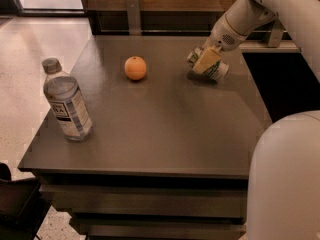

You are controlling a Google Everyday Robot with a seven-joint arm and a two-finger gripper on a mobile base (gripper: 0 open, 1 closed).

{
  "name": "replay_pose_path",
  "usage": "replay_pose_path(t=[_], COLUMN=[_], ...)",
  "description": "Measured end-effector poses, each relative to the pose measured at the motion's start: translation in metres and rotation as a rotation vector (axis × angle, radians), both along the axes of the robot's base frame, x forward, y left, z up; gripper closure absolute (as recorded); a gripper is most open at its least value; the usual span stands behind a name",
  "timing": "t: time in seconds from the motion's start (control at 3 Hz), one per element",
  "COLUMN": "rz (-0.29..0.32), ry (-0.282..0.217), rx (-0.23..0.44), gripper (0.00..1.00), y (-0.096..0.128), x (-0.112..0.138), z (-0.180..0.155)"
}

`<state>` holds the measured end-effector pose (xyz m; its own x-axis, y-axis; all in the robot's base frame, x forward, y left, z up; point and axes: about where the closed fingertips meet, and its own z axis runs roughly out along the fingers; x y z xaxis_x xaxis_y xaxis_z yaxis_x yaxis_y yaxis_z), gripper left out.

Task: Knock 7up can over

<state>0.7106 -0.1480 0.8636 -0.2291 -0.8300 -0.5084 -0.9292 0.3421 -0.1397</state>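
The 7up can [218, 71], white and green with a silver end, is tipped far over toward the left on the dark table [165, 129], at the far right part of it. My gripper [206, 60] comes in from the upper right on the white arm and is right against the can, covering its middle. Whether the can rests fully on the table top is hidden by the gripper.
An orange [135, 67] sits left of the can at the table's far middle. A clear water bottle [66, 102] with a grey cap stands near the left edge. The robot's white body [285, 184] fills the lower right corner. A wall rail runs behind the table.
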Motion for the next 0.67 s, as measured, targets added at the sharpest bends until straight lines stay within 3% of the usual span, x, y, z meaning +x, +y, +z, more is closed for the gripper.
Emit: replay_pose_path(t=[0.67], rz=[0.049], ry=[0.068], rx=[0.002], gripper=[1.00], y=[0.024], x=[0.004], z=[-0.032])
